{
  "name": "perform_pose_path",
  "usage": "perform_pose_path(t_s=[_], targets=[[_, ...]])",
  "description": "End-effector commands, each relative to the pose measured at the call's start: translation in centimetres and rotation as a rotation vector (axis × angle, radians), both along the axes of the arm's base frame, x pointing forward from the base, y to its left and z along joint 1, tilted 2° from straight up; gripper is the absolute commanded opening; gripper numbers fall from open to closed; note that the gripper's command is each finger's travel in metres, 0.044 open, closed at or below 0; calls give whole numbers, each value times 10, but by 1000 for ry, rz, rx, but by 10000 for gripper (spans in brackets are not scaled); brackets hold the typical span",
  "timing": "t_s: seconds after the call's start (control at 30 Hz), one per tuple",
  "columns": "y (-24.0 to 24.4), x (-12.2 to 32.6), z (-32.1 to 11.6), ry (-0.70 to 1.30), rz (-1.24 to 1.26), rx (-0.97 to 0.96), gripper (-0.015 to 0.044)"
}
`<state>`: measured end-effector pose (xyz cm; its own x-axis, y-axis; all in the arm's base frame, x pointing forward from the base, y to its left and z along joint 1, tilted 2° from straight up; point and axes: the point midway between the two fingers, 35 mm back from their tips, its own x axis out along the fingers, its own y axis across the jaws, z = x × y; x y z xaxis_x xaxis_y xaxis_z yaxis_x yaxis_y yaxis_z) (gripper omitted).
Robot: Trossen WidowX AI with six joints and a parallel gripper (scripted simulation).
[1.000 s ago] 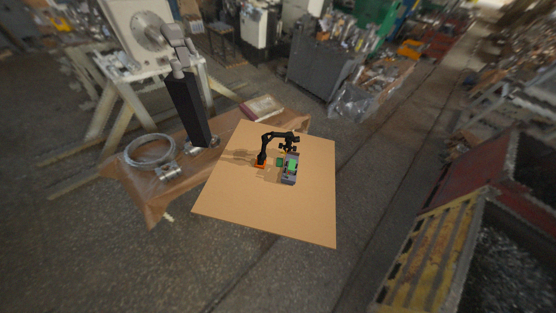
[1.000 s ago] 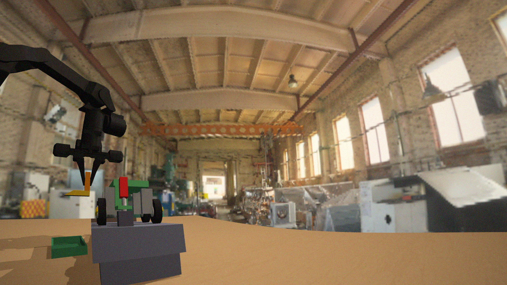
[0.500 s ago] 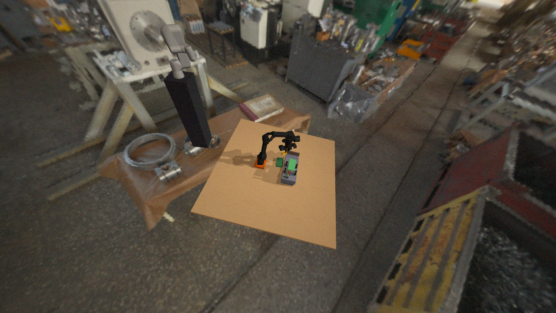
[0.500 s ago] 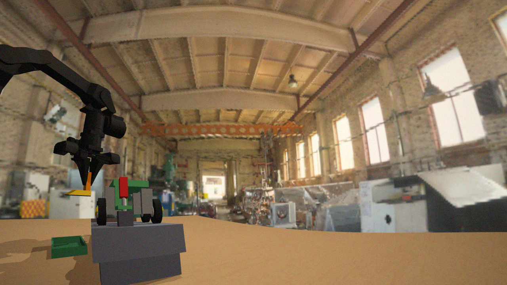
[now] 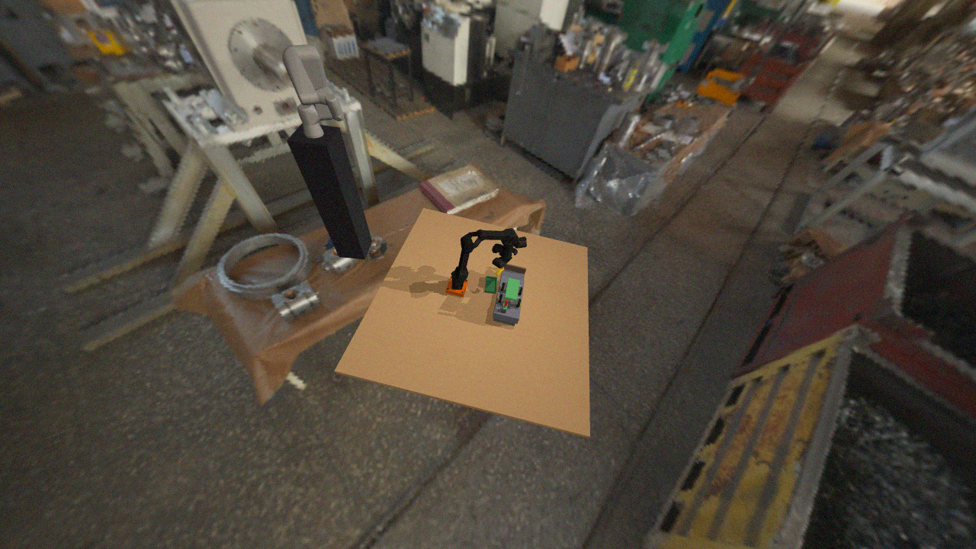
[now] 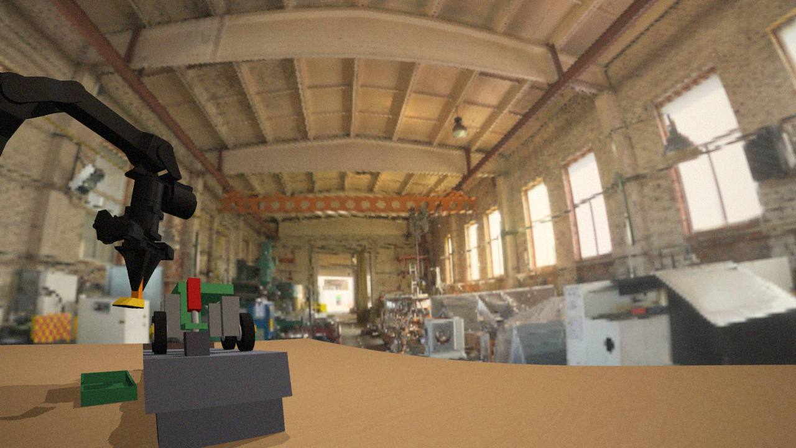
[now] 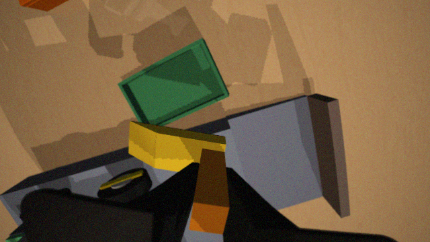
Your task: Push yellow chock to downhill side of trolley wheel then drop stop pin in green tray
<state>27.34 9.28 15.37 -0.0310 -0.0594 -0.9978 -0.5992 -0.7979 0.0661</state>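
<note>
My gripper (image 6: 138,285) (image 7: 210,172) is shut on the orange handle of the yellow chock (image 5: 499,271) (image 6: 127,302) (image 7: 175,149). The chock is in the air; in the wrist view it overlaps the ramp's tray-side edge, between a trolley wheel (image 7: 125,184) and the end wall. The trolley (image 5: 512,289) (image 6: 219,289) stands on the grey ramp (image 5: 507,316) (image 6: 217,381) (image 7: 275,151). The red-headed stop pin (image 6: 193,294) is upright in its block at the uphill end. The green tray (image 5: 490,284) (image 6: 108,389) (image 7: 171,87) is empty beside the ramp. Fingers hide most of the trolley in the wrist view.
A dark end wall (image 7: 330,154) closes the ramp's downhill end. The orange arm base (image 5: 456,287) (image 7: 44,4) stands on the far side of the tray from the ramp. All stand on a wooden table top (image 5: 436,361).
</note>
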Motion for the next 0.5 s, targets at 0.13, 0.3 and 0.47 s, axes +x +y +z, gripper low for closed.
perform_pose_path(t_s=[0.13, 0.3, 0.47], targets=[[0, 1, 1, 14, 270, -16, 0], [1, 1, 1, 25, 397, -21, 0], [1, 2, 1, 25, 401, -22, 0]])
